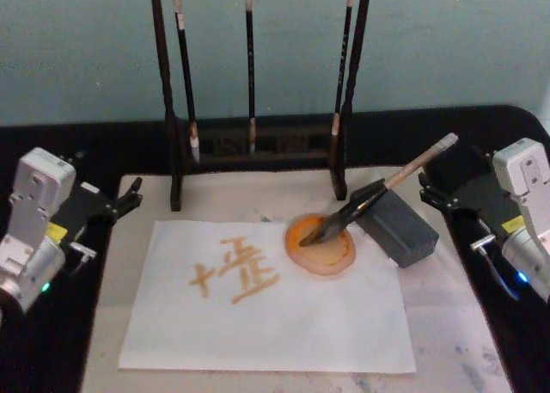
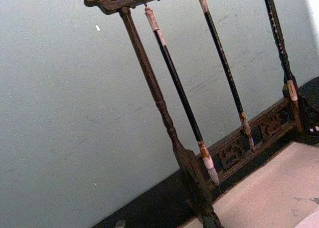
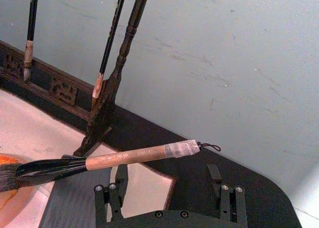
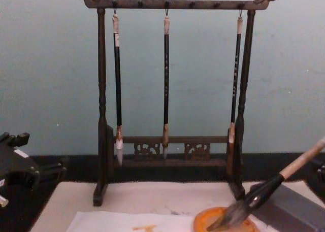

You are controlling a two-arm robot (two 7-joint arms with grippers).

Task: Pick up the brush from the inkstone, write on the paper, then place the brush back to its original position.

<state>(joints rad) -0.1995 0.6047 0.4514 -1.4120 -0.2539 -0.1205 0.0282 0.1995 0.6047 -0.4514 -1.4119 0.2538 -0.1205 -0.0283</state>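
In the head view the brush point(image 1: 378, 195) lies on the inkstone point(image 1: 406, 230), bristles in the orange dish point(image 1: 337, 257) at the edge of the marked paper point(image 1: 258, 324); the left gripper point(image 1: 120, 202) is parked at left, and it is open. In the right wrist view the right gripper point(image 3: 166, 180) stands wide and empty near the handle; we judge that the pick-up comes next, which calls for closing on that pale handle. In the chest view the brush stand point(image 4: 101, 115) rises behind, not in the way.

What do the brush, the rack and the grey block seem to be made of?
Brush: pale matte handle, likely bamboo or wood; bushy bristles look like hair. Rack: dark, carved, slightly glossy, probably wood. Block: grey, matte, flat-faced, perhaps stone.
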